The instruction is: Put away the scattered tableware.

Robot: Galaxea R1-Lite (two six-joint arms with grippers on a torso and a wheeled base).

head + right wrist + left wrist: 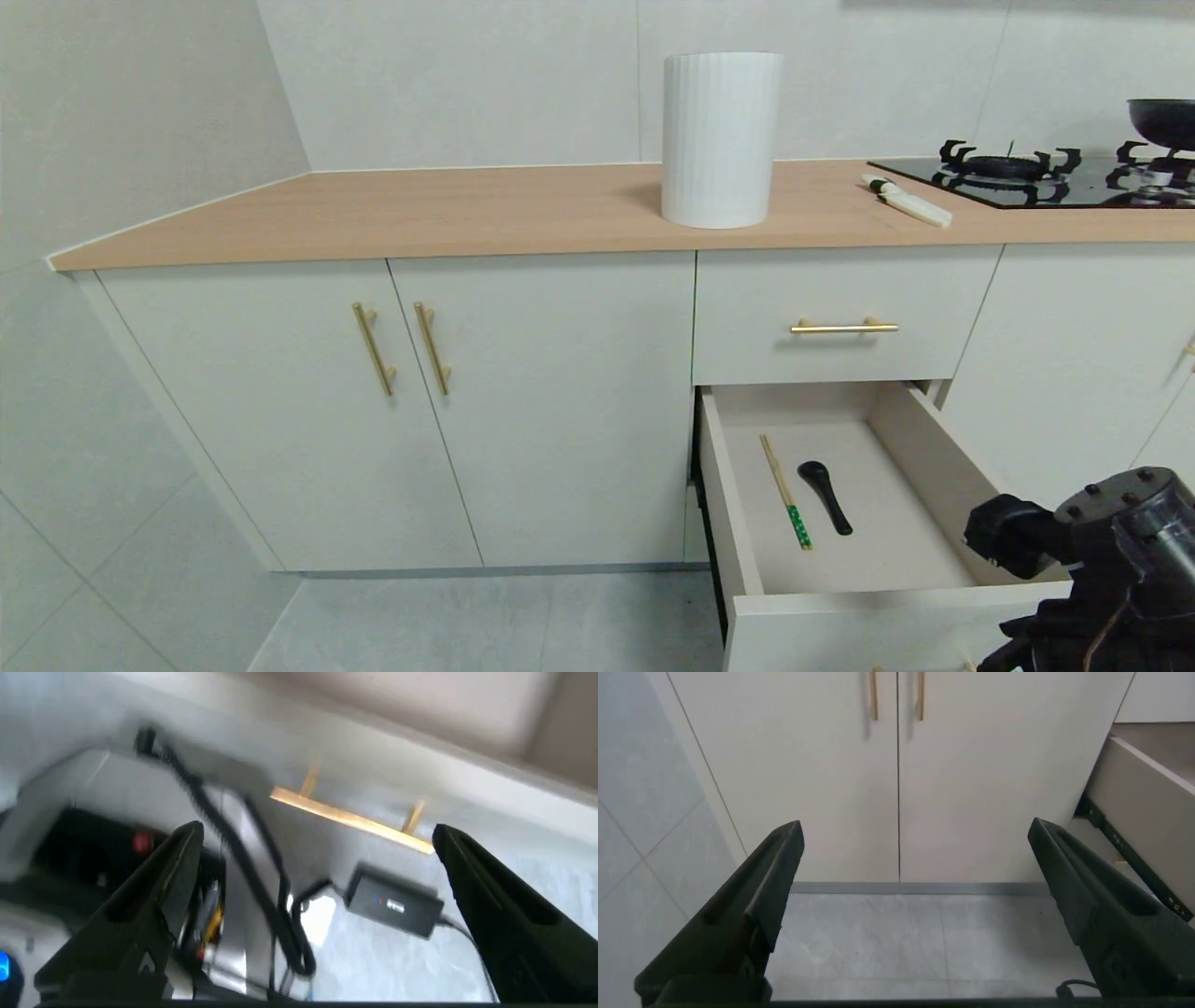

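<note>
The left arm hangs low before the left-hand cupboard doors [896, 775], close above the floor. The left jaws stand wide open, their two dark fingers [757, 905] far apart, and they hold nothing.

The right arm [1074, 541] sits at the near right corner of the open lower drawer [733, 523]. Its wrist faces a gold bar handle [350, 817] and a black power adapter [392, 903] with cables. A small mark on the adapter is too blurred to read. The right jaws are likewise spread wide and empty, with the fingers [149, 905] well apart.

Inside the drawer lies a pair of chopsticks [784, 490] with green patterned near ends. Just to their right is a black spoon [825, 495], its bowl toward the far end, close to the chopsticks but not touching them. The upper drawer [840, 289] above is closed.

On the desk [420, 210] a tall white ribbed canister [721, 140] stands above the drawers. To its right a knife [906, 199] in a pale sheath lies flat, just beside the black hob [1036, 177]. A dark pan [1162, 121] sits on the hob's far right burner.
</note>
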